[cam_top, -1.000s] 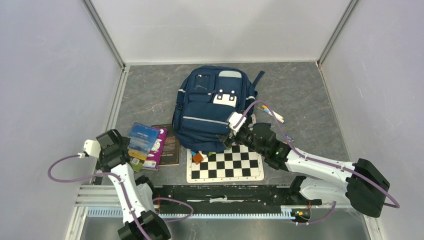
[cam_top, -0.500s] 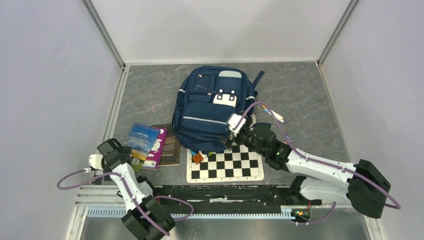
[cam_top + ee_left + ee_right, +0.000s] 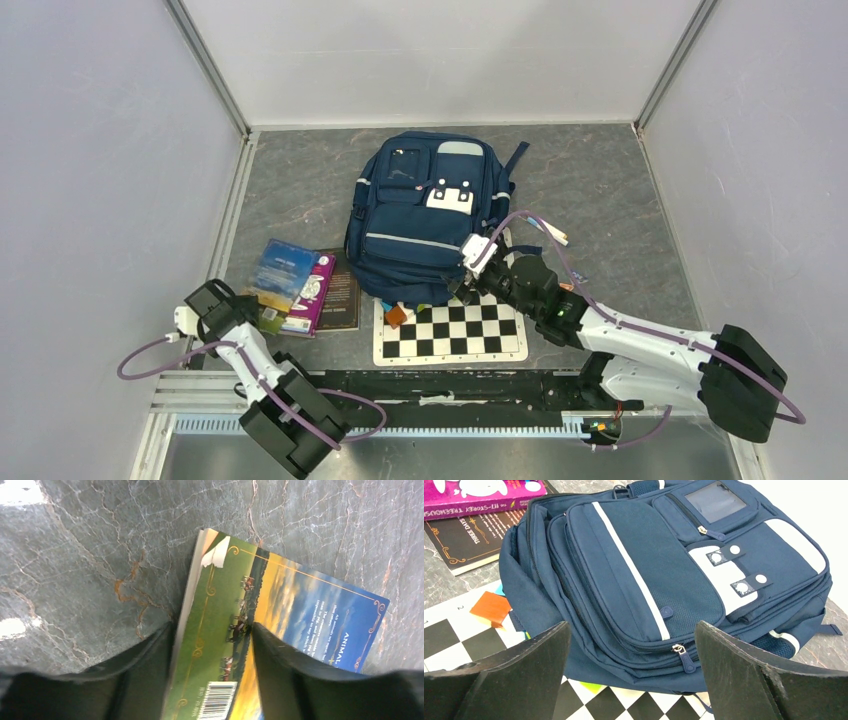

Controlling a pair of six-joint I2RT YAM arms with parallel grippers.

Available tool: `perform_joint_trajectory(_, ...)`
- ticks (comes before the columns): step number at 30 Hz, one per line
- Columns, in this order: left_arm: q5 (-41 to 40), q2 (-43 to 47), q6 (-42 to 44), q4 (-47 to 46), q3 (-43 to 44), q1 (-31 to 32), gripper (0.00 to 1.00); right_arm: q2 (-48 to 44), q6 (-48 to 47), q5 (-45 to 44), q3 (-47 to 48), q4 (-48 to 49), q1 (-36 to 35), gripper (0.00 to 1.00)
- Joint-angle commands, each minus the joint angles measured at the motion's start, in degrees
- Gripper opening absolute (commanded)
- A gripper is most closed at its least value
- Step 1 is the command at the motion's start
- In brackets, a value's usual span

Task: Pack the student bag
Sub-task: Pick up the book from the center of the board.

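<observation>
Packing looks barely begun: the student bag (image 3: 425, 215) lies just ahead of the wide-spread right gripper (image 3: 631, 630), a chessboard (image 3: 450, 328) beneath it on the bench, while the left gripper (image 3: 212, 635) half-closes astride a blue book (image 3: 310, 605), grip unclear

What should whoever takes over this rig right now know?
Left gripper: jaws parted over the near edge of the blue-and-green paperback book; grip unclear.
Right gripper: open, empty, at the near end of the navy blue fabric backpack.
Backpack lies flat mid-table, pockets look zipped.
Outside it: that paperback overlapping a purple book, a dark brown book, a black-and-white chessboard, a small orange block.
Done: nothing visibly packed. Left: open backpack, load items.
</observation>
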State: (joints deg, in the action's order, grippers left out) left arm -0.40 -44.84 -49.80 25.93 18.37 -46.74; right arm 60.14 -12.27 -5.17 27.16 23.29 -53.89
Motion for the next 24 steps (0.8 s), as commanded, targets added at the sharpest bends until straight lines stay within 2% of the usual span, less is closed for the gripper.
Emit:
perform_joint_trajectory(1, 3.39, -0.38, 2.42, -4.13, 0.57, -0.92, 0.55, -0.09, -1.2, 0.71, -0.6, 3.44, 0.01, 0.98)
perform_joint_trajectory(4, 2.69, 0.04, 3.95, -2.71, 2.37, -0.9, 0.42, 0.82, -1.59, 0.84, -0.03, 2.61, 0.01, 0.98)
perform_joint_trajectory(9, 4.37, 0.28, 4.63, -2.52, 3.74, -0.98, 0.11, 1.82, -2.31, 1.37, 0.62, 1.76, 0.01, 0.98)
perform_joint_trajectory(11, 5.07, 0.15, 5.97, -2.05, 5.11, -0.91, 0.02, 2.0, -2.4, 1.45, 0.7, 1.67, -0.01, 0.98)
perform_joint_trajectory(18, 8.14, -2.57, 11.2, -2.56, 11.25, 2.64, 0.02, 2.44, -2.82, 1.28, 1.66, 1.28, 0.01, 0.98)
perform_joint_trajectory(24, 10.08, -4.73, 20.66, -2.82, 20.6, 15.89, 0.02, 5.1, -5.21, -2.08, 6.95, -2.92, -0.03, 0.98)
